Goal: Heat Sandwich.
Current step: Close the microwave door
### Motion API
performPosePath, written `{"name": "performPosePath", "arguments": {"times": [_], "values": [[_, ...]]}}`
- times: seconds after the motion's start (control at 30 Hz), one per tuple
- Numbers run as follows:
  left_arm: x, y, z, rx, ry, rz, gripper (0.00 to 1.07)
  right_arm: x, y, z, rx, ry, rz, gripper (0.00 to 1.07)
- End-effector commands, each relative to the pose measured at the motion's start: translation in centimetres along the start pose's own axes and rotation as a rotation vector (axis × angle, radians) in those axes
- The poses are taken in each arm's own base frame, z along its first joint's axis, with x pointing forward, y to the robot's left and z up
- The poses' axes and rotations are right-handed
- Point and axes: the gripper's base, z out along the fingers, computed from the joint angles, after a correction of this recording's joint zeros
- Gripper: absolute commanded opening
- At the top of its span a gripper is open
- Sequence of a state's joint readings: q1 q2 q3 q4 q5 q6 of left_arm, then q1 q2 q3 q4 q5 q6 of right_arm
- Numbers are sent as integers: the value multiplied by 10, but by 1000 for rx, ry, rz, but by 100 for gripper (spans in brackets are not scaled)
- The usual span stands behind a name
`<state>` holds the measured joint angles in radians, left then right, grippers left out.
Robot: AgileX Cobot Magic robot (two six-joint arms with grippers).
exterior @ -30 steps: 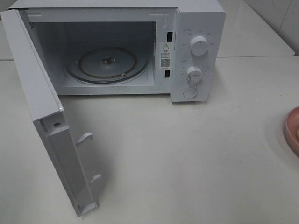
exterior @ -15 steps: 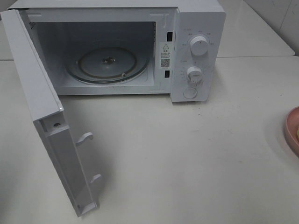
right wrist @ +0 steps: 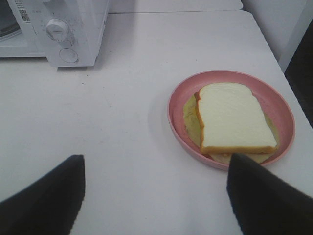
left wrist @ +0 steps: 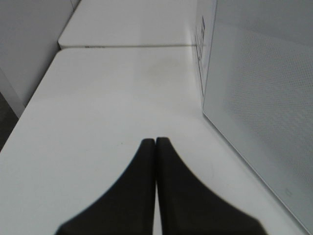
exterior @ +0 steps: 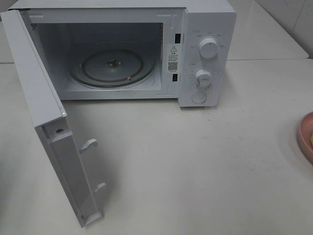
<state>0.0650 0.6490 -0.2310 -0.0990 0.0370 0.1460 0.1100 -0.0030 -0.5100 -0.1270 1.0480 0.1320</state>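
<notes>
Plainly, the sandwich (right wrist: 234, 120), pale bread with a browned crust, lies on a pink plate (right wrist: 177, 100) on the desk (right wrist: 122, 103). Right hand (right wrist: 155, 192) spread wide, holding nothing; left hand (left wrist: 155, 144) pressed together, empty.

A white microwave (exterior: 122, 49) stands on a pale table (exterior: 195, 166) with its door (exterior: 49, 122) swung wide open toward the camera. Inside, a round glass turntable (exterior: 111, 67) sits bare. Two dials (exterior: 209, 48) and a button are on its panel. A pink plate's (exterior: 305, 137) rim shows well apart from it, at the table's edge.
</notes>
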Motion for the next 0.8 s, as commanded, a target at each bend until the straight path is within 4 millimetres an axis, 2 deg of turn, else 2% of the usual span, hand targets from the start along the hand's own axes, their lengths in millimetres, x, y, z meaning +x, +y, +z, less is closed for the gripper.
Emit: {"name": "performPosePath", "arguments": {"times": [0.03, 0.23, 0.6, 0.8], "values": [[1, 2, 8, -27, -119, 6, 0, 3, 0, -3, 0, -30, -6, 76], [5, 3, 18, -43, -181, 8, 0, 3, 0, -3, 0, -30, -6, 76], [10, -4, 34, 30, -146, -24, 0, 3, 0, -3, 0, -30, -6, 76], [11, -20, 40, 130, -144, 21, 0, 3, 0, -3, 0, -30, -6, 76]]}}
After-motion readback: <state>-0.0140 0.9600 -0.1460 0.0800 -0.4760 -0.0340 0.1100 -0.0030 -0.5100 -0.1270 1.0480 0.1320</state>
